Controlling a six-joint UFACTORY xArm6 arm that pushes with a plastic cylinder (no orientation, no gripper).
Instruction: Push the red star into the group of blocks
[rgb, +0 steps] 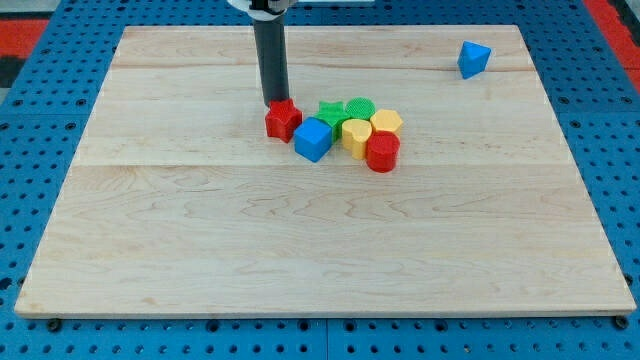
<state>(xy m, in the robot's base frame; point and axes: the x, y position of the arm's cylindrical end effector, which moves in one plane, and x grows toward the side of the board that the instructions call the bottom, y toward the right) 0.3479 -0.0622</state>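
The red star (283, 119) lies on the wooden board (320, 240), just left of the group of blocks and touching or nearly touching the blue cube (313, 139). The group holds a green star (331, 112), a green round block (360, 108), a yellow heart (355, 136), a yellow hexagon (386, 123) and a red cylinder (382, 152), packed close together. My tip (275, 102) stands right at the red star's upper left edge, touching it or nearly so.
A lone blue block (473, 58), roughly triangular, lies at the view's top right, far from the group. The board sits on a blue pegboard (40, 200).
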